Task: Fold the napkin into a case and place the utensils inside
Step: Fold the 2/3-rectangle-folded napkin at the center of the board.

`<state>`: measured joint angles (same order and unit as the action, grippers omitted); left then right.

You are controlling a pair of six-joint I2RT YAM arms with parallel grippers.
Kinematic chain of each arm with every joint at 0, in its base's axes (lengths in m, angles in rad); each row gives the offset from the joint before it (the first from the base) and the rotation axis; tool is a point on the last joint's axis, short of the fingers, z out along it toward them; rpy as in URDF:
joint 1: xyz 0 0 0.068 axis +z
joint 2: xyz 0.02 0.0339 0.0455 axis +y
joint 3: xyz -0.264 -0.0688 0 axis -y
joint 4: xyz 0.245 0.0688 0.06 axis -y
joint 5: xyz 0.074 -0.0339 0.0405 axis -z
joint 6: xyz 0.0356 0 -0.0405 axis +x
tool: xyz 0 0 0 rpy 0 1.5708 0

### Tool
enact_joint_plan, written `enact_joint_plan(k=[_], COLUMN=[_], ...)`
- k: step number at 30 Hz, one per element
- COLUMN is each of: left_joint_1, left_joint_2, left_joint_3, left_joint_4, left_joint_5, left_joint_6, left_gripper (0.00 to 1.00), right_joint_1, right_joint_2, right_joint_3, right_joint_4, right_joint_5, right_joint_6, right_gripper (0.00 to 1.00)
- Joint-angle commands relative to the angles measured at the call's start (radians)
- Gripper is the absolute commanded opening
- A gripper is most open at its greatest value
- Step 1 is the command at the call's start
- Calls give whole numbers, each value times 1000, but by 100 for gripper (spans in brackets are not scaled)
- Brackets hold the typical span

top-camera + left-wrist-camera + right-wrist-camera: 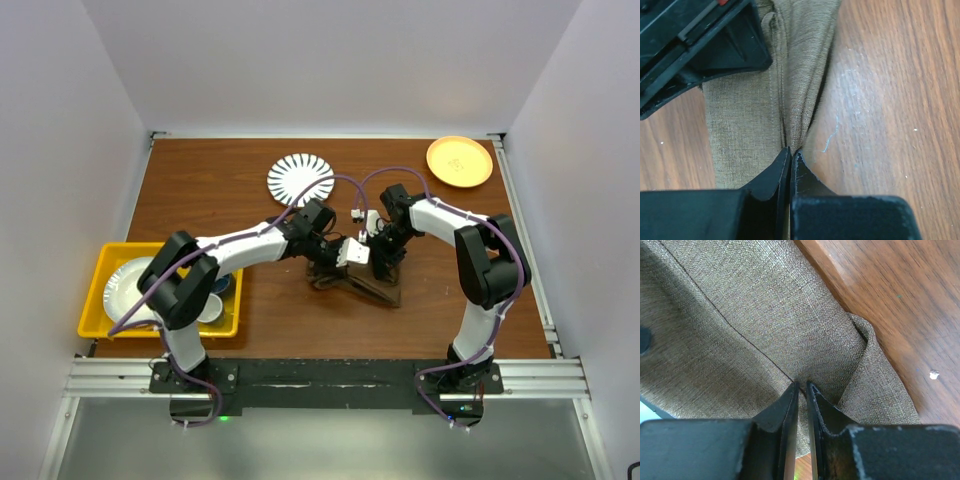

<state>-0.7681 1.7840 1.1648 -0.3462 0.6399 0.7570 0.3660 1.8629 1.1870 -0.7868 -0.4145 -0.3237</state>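
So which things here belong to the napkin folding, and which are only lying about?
Job: napkin, left gripper and right gripper, both shut on it. The utensils are not in view.
Lying about: striped plate, orange plate, yellow tray with white dishes.

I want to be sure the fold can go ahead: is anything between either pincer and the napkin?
Nothing visible stands in the way. The left pincer and the right pincer are each closed directly on a pinched ridge of the napkin, which lies on the bare wooden table with only cloth at the fingertips.
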Motion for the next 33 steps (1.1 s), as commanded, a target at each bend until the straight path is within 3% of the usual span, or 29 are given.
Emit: enact_joint_plan(k=[1, 12, 22, 26, 27, 33], left_joint_1=[38, 105, 118, 124, 125, 148], left_joint_2=[70, 202, 256, 268, 273, 320], left_joint_3=[59, 88, 101, 107, 108, 148], left_joint_4=[-33, -28, -85, -96, -96, -137], left_joint_5=[125, 196, 201, 210, 213, 236], left_joint_6=[-42, -130, -105, -100, -100, -100], left_gripper=[0, 0, 0, 0, 0, 0], right_joint_1=[1, 2, 1, -1, -5, -9], right_joint_2=[21, 15, -102, -162, -188, -295], right_joint_3=[-26, -20, 42, 40, 30, -7], right_joint_4=[23, 24, -31, -37, -34, -5], right_joint_5=[28, 8, -115, -138, -139, -161], right_joint_6=[-38, -31, -6, -35, -43, -181], right_gripper=[18, 20, 31, 36, 44, 63])
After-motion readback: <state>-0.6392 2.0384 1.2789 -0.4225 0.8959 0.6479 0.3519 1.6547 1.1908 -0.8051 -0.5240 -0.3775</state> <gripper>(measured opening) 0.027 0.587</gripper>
